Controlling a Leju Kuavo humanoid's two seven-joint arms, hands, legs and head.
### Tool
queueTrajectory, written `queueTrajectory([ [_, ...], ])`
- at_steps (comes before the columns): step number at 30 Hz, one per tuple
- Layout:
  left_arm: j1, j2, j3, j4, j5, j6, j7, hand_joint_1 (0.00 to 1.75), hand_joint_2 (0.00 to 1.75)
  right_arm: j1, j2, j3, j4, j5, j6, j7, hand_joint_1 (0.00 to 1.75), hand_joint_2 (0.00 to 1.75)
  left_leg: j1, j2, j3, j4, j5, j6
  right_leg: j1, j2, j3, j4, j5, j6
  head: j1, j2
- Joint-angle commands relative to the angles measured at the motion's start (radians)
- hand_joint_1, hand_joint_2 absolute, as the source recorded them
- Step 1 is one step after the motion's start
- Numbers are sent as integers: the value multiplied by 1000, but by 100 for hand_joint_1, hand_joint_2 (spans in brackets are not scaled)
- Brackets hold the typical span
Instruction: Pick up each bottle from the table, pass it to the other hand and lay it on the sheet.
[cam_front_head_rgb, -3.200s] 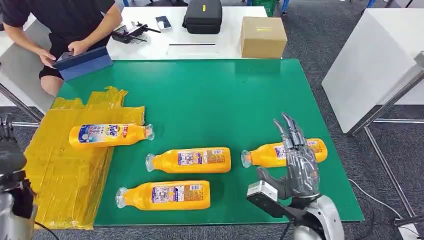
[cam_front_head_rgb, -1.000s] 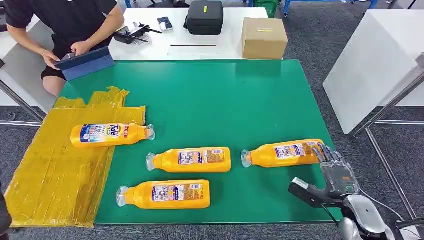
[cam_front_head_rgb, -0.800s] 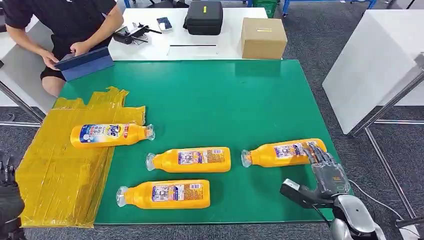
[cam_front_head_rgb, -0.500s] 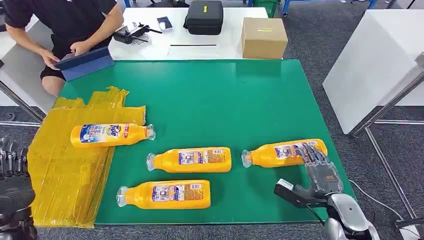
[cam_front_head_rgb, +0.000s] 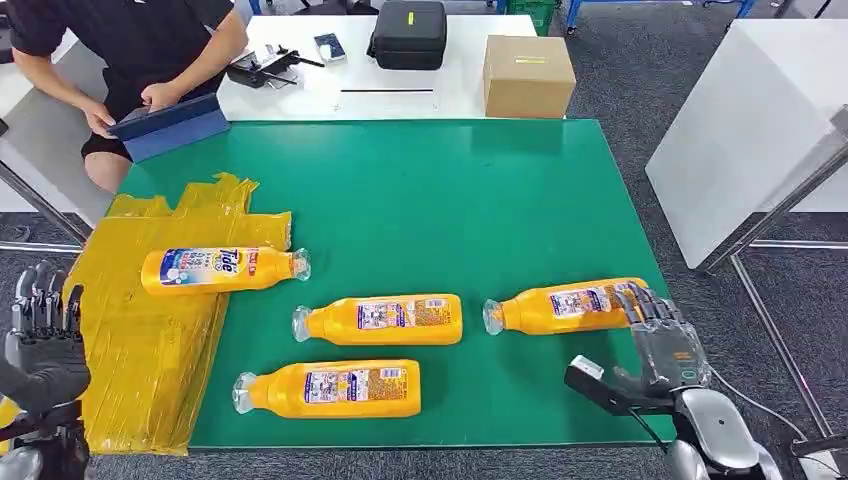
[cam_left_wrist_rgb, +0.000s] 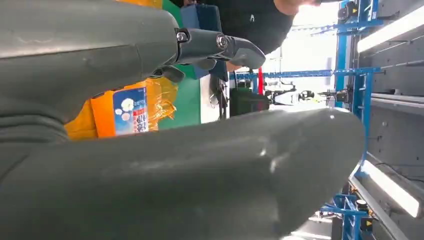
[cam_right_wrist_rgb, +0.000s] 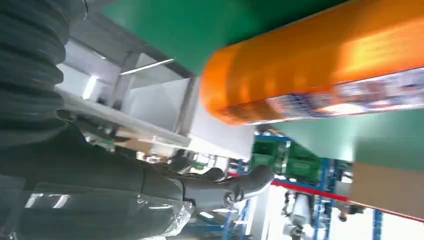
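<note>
**Four orange bottles lie on green worktop, robot's right hand at the rightmost**

The right hand (cam_front_head_rgb: 662, 345) sits at the near right corner of the green worktop (cam_front_head_rgb: 420, 190), fingers spread and thumb out, holding nothing; its fingertips lie just at the base end of the rightmost bottle (cam_front_head_rgb: 565, 306), though contact cannot be told; in the right wrist view that bottle's (cam_right_wrist_rgb: 320, 75) orange base looms close beyond the fingers. The left hand (cam_front_head_rgb: 40, 335) is raised at the near left edge, over the yellow sheet (cam_front_head_rgb: 130, 350), fingers upright and apart, empty. One bottle with a blue label (cam_front_head_rgb: 222, 269) lies partly on the sheet, its cap end out over the green; a middle bottle (cam_front_head_rgb: 380, 319) and a near bottle (cam_front_head_rgb: 330, 390) lie on their sides on the green surface, caps to the left. Beyond, a person (cam_front_head_rgb: 120, 50) sits with a blue tablet (cam_front_head_rgb: 168, 124); a cardboard box (cam_front_head_rgb: 527, 74) and a black case (cam_front_head_rgb: 407, 33) stand on a white table (cam_front_head_rgb: 300, 95).
</note>
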Motion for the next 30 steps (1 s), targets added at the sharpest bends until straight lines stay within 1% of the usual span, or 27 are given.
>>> queueTrajectory([
  [1,-57,5,-25,83,-3,15,7,0,0,-19,4,-103,61,10,14,-2,0,175,0,-1,0,-1,1,-2,-1,-2,1,-1,0,0,0,0],
  [5,-47,1,-20,71,-4,16,13,0,0,-51,3,-113,101,33,11,7,0,175,0,0,1,-1,1,-2,0,-1,1,-1,1,0,0,0],
  [14,-15,13,-6,52,10,13,12,0,0,-135,-3,-115,212,39,2,-16,0,175,0,2,1,-1,0,-2,0,2,1,-1,1,0,0,0],
  [17,17,16,4,26,26,15,12,0,0,-215,0,-66,302,56,-4,-27,0,175,0,5,2,-2,0,-3,-1,4,1,-1,2,0,0,0],
  [19,21,16,6,23,28,15,12,0,0,-231,0,-59,319,58,-6,-25,0,175,0,7,2,-2,0,-3,0,6,1,-1,2,-1,0,0],
  [20,25,16,10,20,34,14,12,0,0,-246,2,-49,336,60,-8,-26,0,175,0,5,1,-1,0,-2,0,5,1,-1,1,0,0,0],
  [21,35,16,11,10,38,11,11,0,0,-281,3,-28,378,67,-12,-27,0,175,0,6,1,-1,0,-2,0,5,1,-1,2,0,0,0],
  [23,40,15,9,8,40,8,10,0,0,-310,9,-8,408,73,-16,-18,0,175,0,5,1,-1,0,-2,0,4,0,-1,1,0,0,0],
  [25,34,13,5,10,39,8,11,0,0,-314,19,1,411,77,-20,-12,0,175,0,7,1,-1,0,-3,0,6,0,-1,2,-1,0,0],
  [27,-7,11,-15,48,36,2,13,0,0,-278,18,5,383,80,-22,2,0,175,0,5,1,-1,0,-3,-1,4,0,-1,2,-1,0,0],
  [28,-17,10,-20,59,35,2,13,0,0,-269,17,4,373,80,-21,4,0,175,1,0,0,-1,1,-2,1,0,1,-1,1,0,0,0],
  [30,-30,10,-29,66,30,3,14,0,0,-260,19,6,364,80,-20,5,0,175,0,-1,0,-1,1,-3,0,-2,1,-1,1,-1,0,0],
])
